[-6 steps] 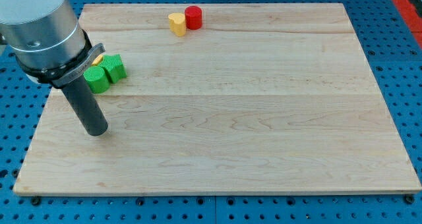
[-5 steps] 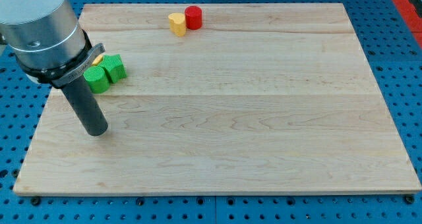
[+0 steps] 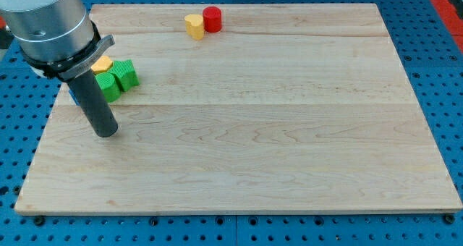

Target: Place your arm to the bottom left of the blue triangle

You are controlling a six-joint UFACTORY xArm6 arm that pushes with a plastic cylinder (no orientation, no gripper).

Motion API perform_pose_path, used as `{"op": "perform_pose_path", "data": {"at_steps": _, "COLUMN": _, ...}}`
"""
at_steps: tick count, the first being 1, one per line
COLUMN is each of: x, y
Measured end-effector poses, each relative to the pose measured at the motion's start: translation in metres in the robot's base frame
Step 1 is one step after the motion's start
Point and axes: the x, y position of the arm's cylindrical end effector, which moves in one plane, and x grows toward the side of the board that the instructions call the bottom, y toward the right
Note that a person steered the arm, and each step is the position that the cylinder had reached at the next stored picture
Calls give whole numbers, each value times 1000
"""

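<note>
The bench (image 3: 289, 130) is a pale, rectangular wooden board with lengthwise grain, lying on a blue perforated surface that shows on all sides; a strip of red shows at the view's top right corner.

The arm carries no gripper, so there is nothing to open or close: it ends in a straight dark rod, and my tip (image 3: 106, 132) rests on the bench near its left edge, a little below mid-height.

The blue triangle block (image 3: 73, 96) is only a sliver beside the rod's left side, near the left edge; its pointing direction and long axis cannot be told.

Just up and right of my tip sit two green blocks (image 3: 118, 78), touching, with a small yellow block (image 3: 101, 64) at their upper left.

Near the top edge, a yellow heart-shaped block (image 3: 194, 25) touches a red cylinder block (image 3: 212, 19).
</note>
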Motion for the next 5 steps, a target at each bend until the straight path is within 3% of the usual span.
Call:
{"op": "perform_pose_path", "data": {"at_steps": 2, "x": 6, "y": -6}}
{"op": "perform_pose_path", "data": {"at_steps": 3, "x": 4, "y": -38}}
{"op": "perform_pose_path", "data": {"at_steps": 5, "x": -46, "y": -73}}
